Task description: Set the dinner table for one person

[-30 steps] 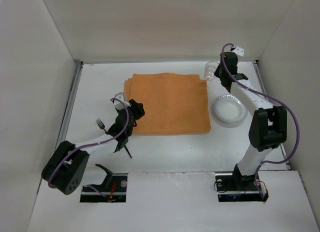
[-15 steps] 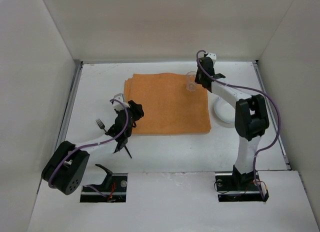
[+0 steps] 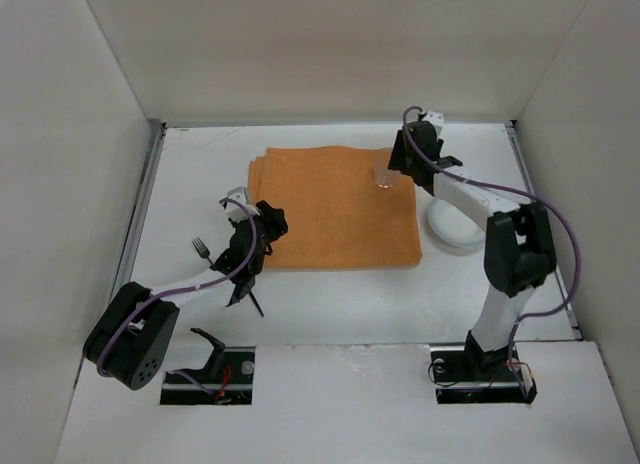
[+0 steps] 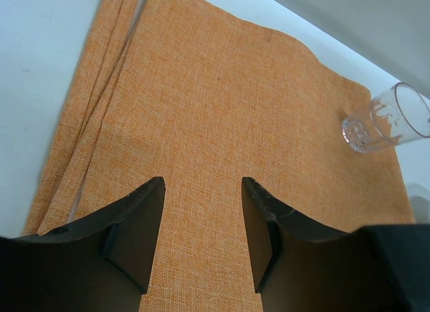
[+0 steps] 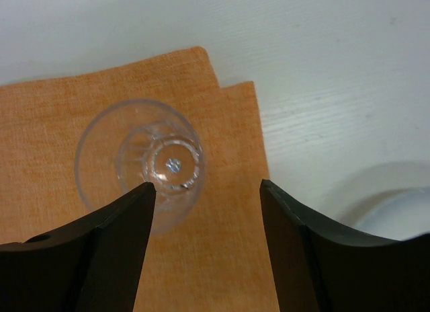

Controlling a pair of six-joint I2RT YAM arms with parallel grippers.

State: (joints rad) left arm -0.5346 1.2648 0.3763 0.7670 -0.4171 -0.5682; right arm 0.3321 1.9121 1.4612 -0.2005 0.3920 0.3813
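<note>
A clear glass (image 3: 383, 176) (image 5: 144, 157) stands upright on the far right corner of the orange mat (image 3: 335, 209) (image 5: 222, 258), which lies on the white dinner table (image 3: 340, 294). My right gripper (image 3: 397, 164) (image 5: 207, 185) hangs open just above it, the glass beside its left finger and off the jaws' middle. At the mat's left edge my left gripper (image 3: 272, 222) (image 4: 201, 182) is open over bare orange cloth (image 4: 222, 110), nothing between its fingers. The left wrist view also catches the glass (image 4: 386, 120) at the mat's far side.
A white plate (image 3: 455, 229) (image 5: 396, 198) sits on the table right of the mat, partly under the right arm. A fork (image 3: 200, 249) lies left of the left arm. Metal rails (image 3: 140, 219) and white walls bound the table.
The right gripper carried the glass leftward from the table's far right onto the mat's corner, then opened and let it go. The left arm has not moved.
</note>
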